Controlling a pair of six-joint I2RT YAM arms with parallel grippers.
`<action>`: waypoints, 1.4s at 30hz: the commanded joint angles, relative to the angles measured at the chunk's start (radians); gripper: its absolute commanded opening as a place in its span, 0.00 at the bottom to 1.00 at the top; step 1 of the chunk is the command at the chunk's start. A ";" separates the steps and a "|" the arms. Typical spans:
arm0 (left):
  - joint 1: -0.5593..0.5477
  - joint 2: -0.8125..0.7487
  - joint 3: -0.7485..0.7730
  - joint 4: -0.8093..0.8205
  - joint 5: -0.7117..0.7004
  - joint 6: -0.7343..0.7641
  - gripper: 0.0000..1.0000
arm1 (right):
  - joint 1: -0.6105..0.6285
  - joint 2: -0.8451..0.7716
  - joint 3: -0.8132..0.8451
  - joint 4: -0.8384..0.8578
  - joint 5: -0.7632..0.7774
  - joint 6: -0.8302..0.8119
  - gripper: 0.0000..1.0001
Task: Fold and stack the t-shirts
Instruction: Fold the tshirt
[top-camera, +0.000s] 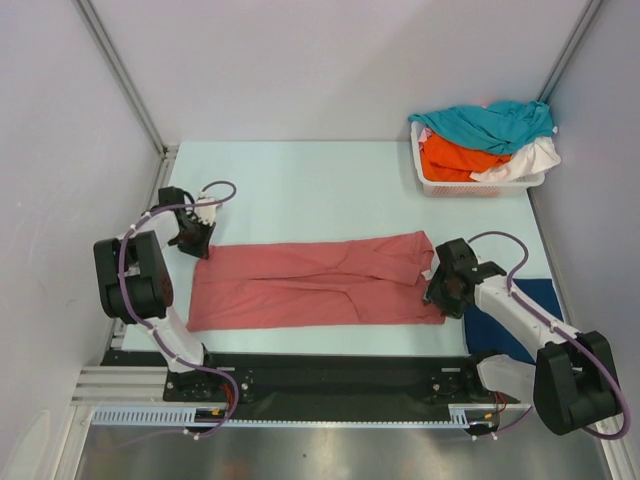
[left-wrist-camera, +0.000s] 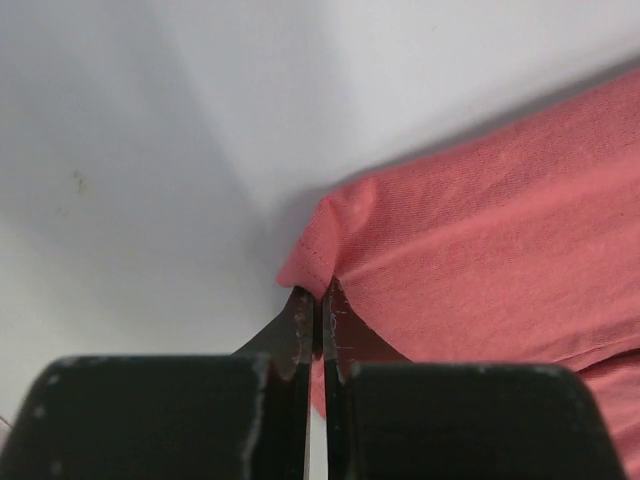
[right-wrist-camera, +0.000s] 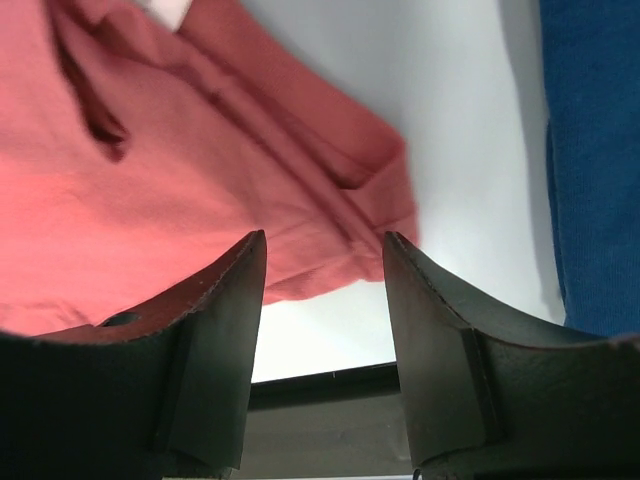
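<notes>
The salmon-red t-shirt (top-camera: 320, 282) lies folded into a long strip across the table. My left gripper (top-camera: 195, 242) is at its far left corner. In the left wrist view my left gripper (left-wrist-camera: 320, 300) is shut on that corner of the shirt (left-wrist-camera: 480, 240). My right gripper (top-camera: 440, 292) is over the shirt's right end. In the right wrist view my right gripper (right-wrist-camera: 325, 240) is open and empty, with the shirt's near right corner (right-wrist-camera: 150, 170) just beyond the jaws. A navy blue t-shirt (top-camera: 543, 292) lies under my right arm, and it shows in the right wrist view (right-wrist-camera: 595, 150).
A white lattice basket (top-camera: 430, 185) stands at the back right. It holds a teal t-shirt (top-camera: 490, 122), an orange one (top-camera: 460, 160) and a white one (top-camera: 530, 160). Grey walls close in the table. A black rail (top-camera: 330, 375) runs along the near edge.
</notes>
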 joint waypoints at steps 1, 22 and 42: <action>0.059 -0.021 -0.046 -0.049 -0.085 0.042 0.00 | -0.007 -0.023 0.008 -0.012 0.030 0.006 0.55; 0.013 -0.237 -0.262 -0.298 0.172 0.362 0.02 | -0.035 0.573 0.432 0.258 0.007 -0.187 0.00; -0.338 -0.243 -0.292 -0.435 0.489 0.363 0.07 | -0.021 1.402 1.748 -0.007 0.019 -0.240 0.00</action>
